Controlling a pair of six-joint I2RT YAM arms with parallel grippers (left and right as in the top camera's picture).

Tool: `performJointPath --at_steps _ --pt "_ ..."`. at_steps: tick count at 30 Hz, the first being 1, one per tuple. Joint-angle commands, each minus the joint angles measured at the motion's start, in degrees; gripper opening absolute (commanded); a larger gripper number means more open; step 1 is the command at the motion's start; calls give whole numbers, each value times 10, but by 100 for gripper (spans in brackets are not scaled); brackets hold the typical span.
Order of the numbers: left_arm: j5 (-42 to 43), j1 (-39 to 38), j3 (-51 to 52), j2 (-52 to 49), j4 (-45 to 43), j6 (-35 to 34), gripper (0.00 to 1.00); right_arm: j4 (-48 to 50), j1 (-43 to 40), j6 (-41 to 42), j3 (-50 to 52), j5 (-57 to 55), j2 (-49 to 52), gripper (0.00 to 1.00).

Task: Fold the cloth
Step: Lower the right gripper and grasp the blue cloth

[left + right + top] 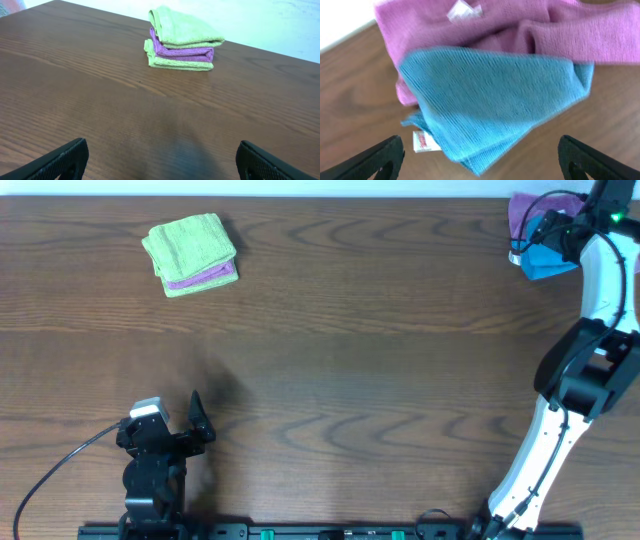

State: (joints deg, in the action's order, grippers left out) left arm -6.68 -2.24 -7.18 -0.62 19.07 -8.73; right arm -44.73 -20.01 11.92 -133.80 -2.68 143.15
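Note:
The sky-blue cloth lies crumpled at the table's far right corner, partly on a purple cloth. Its white tag sticks out at the near left edge. My right gripper hovers just in front of the blue cloth, jaws wide open with nothing between them; in the overhead view it sits over the cloths. My left gripper rests near the table's front left, open and empty, with only bare wood between its fingers.
A folded stack of lime-green and purple cloths sits at the back left, seen ahead of the left gripper. The table's back edge runs just behind both piles. The right arm stretches along the right side.

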Motion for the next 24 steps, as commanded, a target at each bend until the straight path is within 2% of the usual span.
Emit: performJointPath --at_steps 1,13,15,16,17,19,22,24 --pt "-8 4 13 4 3 10 96 17 2 2 -12 31 20 98" --pt "-8 4 13 4 3 10 95 43 4 26 -12 47 137 93" --pt "-8 4 13 4 3 10 95 45 4 29 -12 47 144 88" --pt "-8 4 13 4 3 10 95 46 4 29 -12 47 145 74" --pt "-8 4 13 4 3 10 95 48 5 29 -12 47 145 52" --pt "-8 4 13 4 3 10 95 51 5 34 -12 47 145 30" --pt "-8 4 13 4 3 10 95 38 5 56 -13 47 144 8" --pt "-8 4 13 4 3 10 95 19 6 68 -13 48 144 1"
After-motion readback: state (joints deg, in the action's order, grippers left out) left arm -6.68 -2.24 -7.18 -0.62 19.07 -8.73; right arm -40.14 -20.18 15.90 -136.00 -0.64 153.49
